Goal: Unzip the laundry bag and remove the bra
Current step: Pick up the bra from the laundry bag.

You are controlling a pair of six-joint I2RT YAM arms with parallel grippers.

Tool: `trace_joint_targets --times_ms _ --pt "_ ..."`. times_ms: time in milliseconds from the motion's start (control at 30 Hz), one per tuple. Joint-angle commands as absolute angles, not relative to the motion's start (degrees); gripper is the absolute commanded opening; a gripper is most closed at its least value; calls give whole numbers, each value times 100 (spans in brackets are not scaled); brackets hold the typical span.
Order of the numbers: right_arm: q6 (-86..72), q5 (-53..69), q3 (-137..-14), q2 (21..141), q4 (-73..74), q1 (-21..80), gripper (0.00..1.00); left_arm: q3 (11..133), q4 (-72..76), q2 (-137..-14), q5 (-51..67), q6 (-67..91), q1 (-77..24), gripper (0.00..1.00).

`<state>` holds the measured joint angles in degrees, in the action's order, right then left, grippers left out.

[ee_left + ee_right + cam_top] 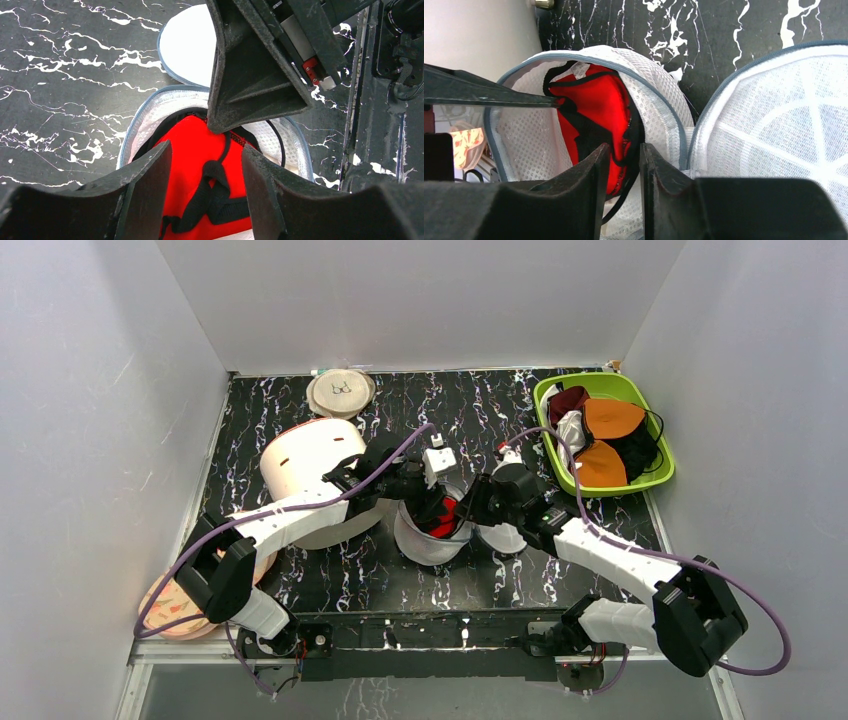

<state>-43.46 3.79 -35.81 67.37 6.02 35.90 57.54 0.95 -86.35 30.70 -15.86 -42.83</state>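
Note:
The laundry bag point(428, 546) point(131, 131) point(659, 107) lies unzipped at the table's middle, its round mesh lid point(502, 537) point(784, 125) folded out to the right. The red bra point(448, 514) point(187, 150) point(599, 102) with black straps sits inside the open pouch. My left gripper point(432, 498) point(206, 146) hangs open just over the bra, one finger either side of its black strap. My right gripper point(470, 508) point(625, 146) reaches in from the right, jaws narrowed onto the bra's red edge and black strap at the bag's rim.
A green basket point(612, 486) at the back right holds orange bra cups point(612, 418) and dark garments. A big cream cylinder point(305, 455) stands left of the bag, with a flat beige disc point(340, 392) behind it. A peach item point(172, 608) lies at the near left edge.

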Motion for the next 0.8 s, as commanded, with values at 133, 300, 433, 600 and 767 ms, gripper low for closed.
trace_joint_targets --times_ms 133,300,433,600,767 --pt "-4175 297 -3923 6572 711 3633 35 5854 64 -8386 3109 -1626 -4307 49" --pt "-4170 387 -3907 6618 696 3638 32 5843 137 -8226 2646 -1567 -4307 52" --pt "-4158 361 -3929 6555 802 3645 31 5693 383 -7968 2121 -1520 -4307 62" --pt "-3999 105 -4077 6413 1232 3653 42 5633 464 -7874 1698 -1508 -4307 75" --pt "-4025 165 -4290 6599 1375 3718 41 5781 174 -8174 1695 -1643 -4309 66"
